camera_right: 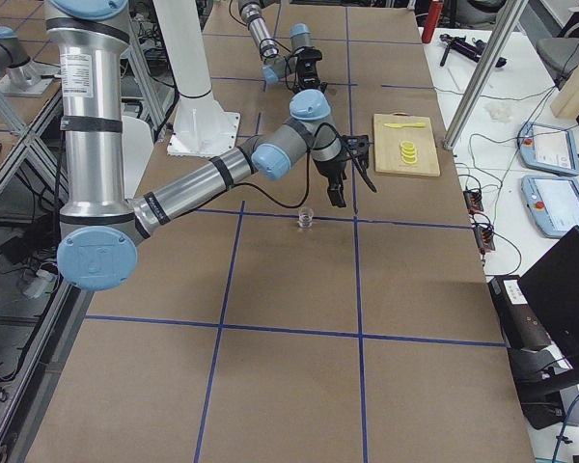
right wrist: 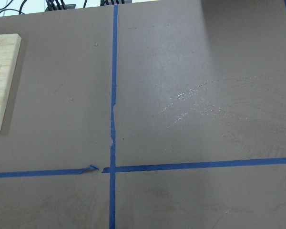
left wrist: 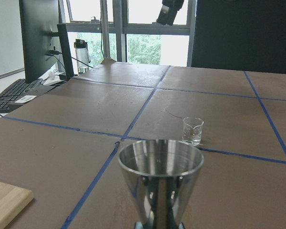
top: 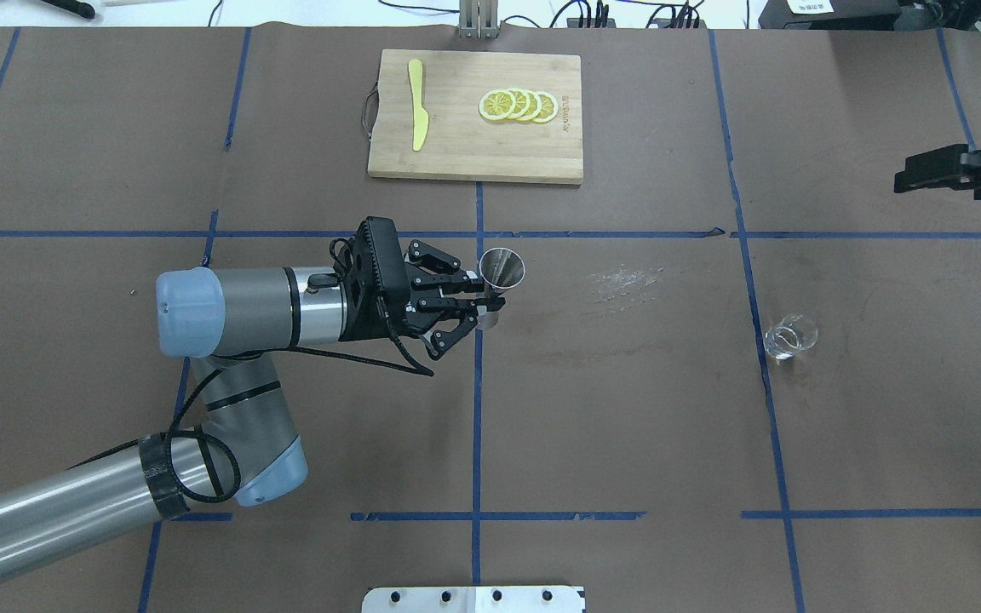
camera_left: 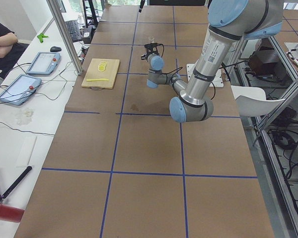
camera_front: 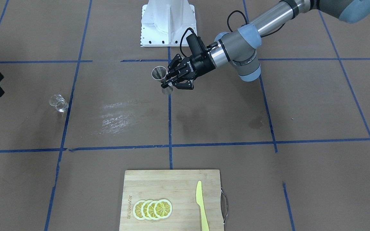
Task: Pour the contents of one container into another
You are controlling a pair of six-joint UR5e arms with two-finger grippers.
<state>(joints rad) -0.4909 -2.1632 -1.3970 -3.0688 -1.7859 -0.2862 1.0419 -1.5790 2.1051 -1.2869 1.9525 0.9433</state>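
A steel jigger is held mouth-up in the air above the table's middle, and my left gripper is shut on its narrow waist. The left wrist view shows the jigger's cup close up. In the front view the jigger sits at the tip of the left gripper. A small clear glass beaker stands upright on the table well to the jigger's right; this beaker lies beyond the cup's rim. My right gripper hovers at the far right, open and holding nothing, away from the beaker.
A wooden cutting board lies at the far middle edge with lemon slices and a yellow knife on it. A pale smear marks the brown paper between jigger and beaker. The white base plate is on the robot's side.
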